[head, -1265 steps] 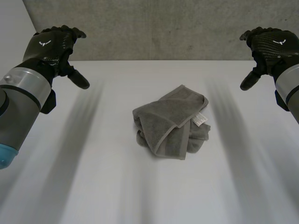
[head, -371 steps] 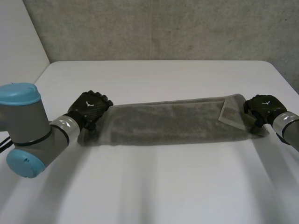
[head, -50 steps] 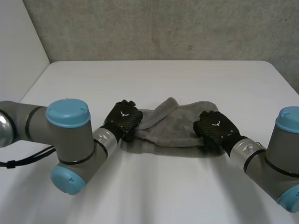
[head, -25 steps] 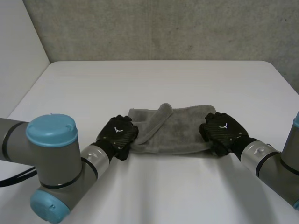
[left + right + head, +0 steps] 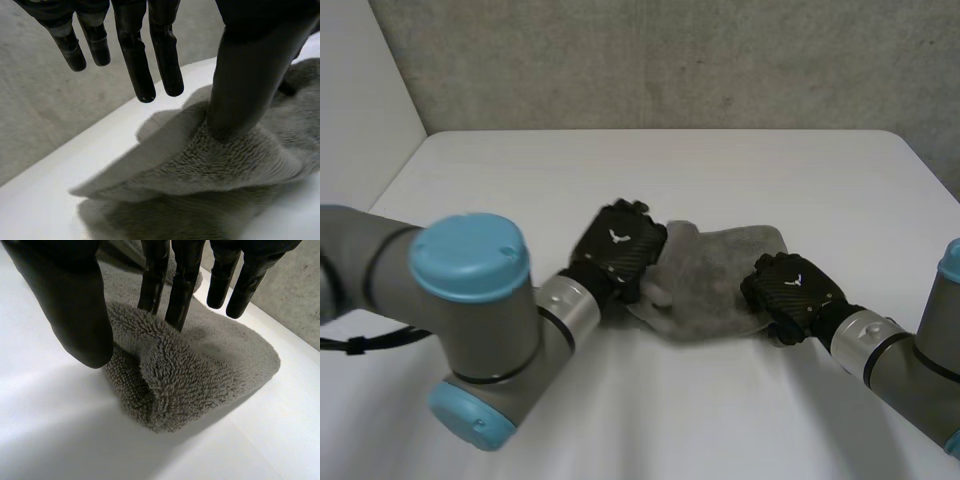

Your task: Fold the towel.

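Half a second ago my left hand sat at the towel's left end. Now it has swung in towards the middle, and the towel is a shorter, thicker heap than the flat strip it was. My right hand has barely shifted and is still at the right end.

There is one grey terry towel, lying between my two hands near the middle of the one white table.

In my left wrist view the fingers hang straight and spread, clear of the cloth, and only the thumb presses down on the raised top layer. In my right wrist view two straight fingers dig into the pile, with the thumb against the rounded fold, pinching a bunch of towel.

Each hand carries a small white emblem on its back.
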